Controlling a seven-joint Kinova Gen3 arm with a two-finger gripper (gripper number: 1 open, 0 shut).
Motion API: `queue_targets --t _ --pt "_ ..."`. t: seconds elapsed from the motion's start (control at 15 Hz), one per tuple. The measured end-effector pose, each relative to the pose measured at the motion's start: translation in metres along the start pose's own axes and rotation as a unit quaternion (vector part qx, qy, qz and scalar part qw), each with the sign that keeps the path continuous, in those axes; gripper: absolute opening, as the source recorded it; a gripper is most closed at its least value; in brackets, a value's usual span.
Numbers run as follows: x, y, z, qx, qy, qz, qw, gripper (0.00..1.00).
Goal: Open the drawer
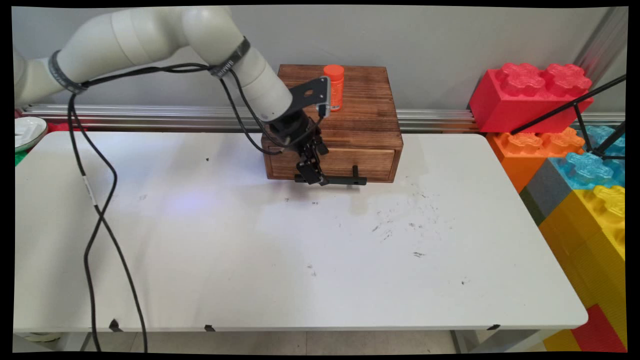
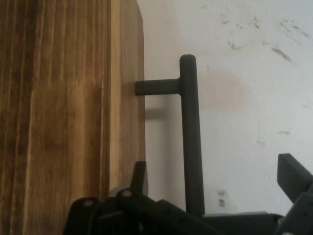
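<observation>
A dark wooden box (image 1: 350,120) stands at the back of the white table (image 1: 300,250), with one drawer (image 1: 365,162) in its front. The drawer looks shut and carries a black bar handle (image 1: 345,181) (image 2: 190,142) on two posts. My gripper (image 1: 311,176) (image 2: 215,171) is open and straddles the left end of this bar. One fingertip (image 2: 139,174) sits in the gap between the drawer front and the bar; the other (image 2: 292,174) stands well clear on the outer side. On top of the box, an orange bottle (image 1: 334,87) stands upright.
Big toy bricks are stacked off the table's right end: red (image 1: 530,95), orange (image 1: 540,145), blue (image 1: 595,167), yellow (image 1: 600,225). A white plate (image 1: 27,131) lies at the left edge. Black cables (image 1: 95,215) hang over the left of the table.
</observation>
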Motion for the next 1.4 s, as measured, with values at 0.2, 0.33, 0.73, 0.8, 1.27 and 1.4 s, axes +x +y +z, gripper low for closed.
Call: queue_targets --t 0.2,0.33,0.73,0.8,1.27,1.4 --pt "0.003 -0.001 0.011 -0.002 -0.003 0.004 1.0 1.0" --pt "0.005 -0.001 0.02 -0.004 -0.005 0.007 1.0 1.0" --pt "0.005 0.002 0.037 -0.009 -0.015 0.009 0.9998 1.0" --pt "0.005 0.002 0.038 -0.01 -0.016 0.009 0.9998 1.0" --pt "0.003 0.007 0.046 -0.014 -0.024 0.008 0.9996 1.0" --pt "0.001 0.007 0.047 -0.016 -0.026 0.007 0.9995 1.0"
